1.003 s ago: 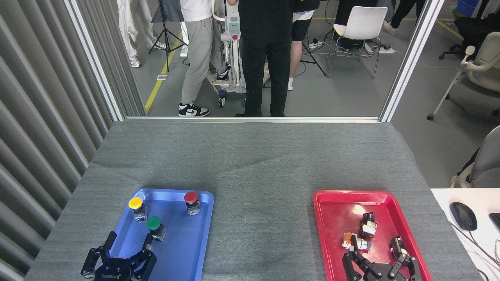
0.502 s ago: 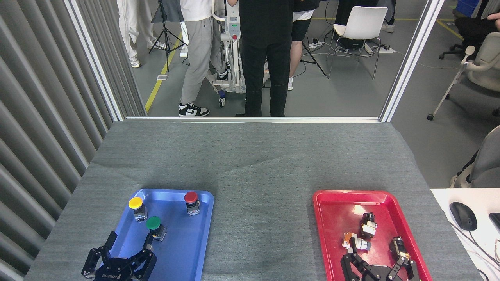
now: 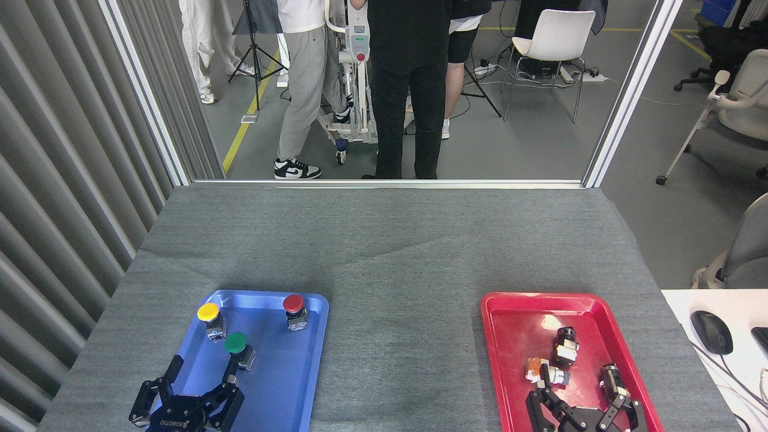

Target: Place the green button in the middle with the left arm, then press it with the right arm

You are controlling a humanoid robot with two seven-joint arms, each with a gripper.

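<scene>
Green button (image 3: pixel 236 345): round green mushroom cap on a small grey-silver block base, upright in the blue tray (image 3: pixel 288 384), not on the middle (image 3: pixel 396 282) of the grey cloth.

Table (image 3: pixel 384 228): covered in plain grey felt-like cloth, filling the lower half of the head view; the bare cloth between the two trays lies at 3 o'clock from the button.

Blue tray: rounded rectangle at the near left of the table, holding three buttons.

Red tray (image 3: pixel 516 336): same shape, near right of the table, well apart from the blue tray, holding several small dark and silver parts (image 3: pixel 564 346).

Left gripper (image 3: pixel 201 369): black, at the near end of the blue tray, at 7 o'clock from the green button. Fingers spread wide; the right-hand fingertip (image 3: pixel 231 369) sits just beside the button's base, and contact cannot be judged. Nothing is held between the fingers.

Right gripper (image 3: pixel 579 384): black, at the near end of the red tray, fingers spread apart over the small parts there, clasping nothing visibly.

Yellow button (image 3: pixel 209 313): upright, at 11 o'clock from the green button, near it but apart.

Red button (image 3: pixel 293 305): upright near the tray's far right corner, at 2 o'clock from the green button, further off than the yellow one.
</scene>
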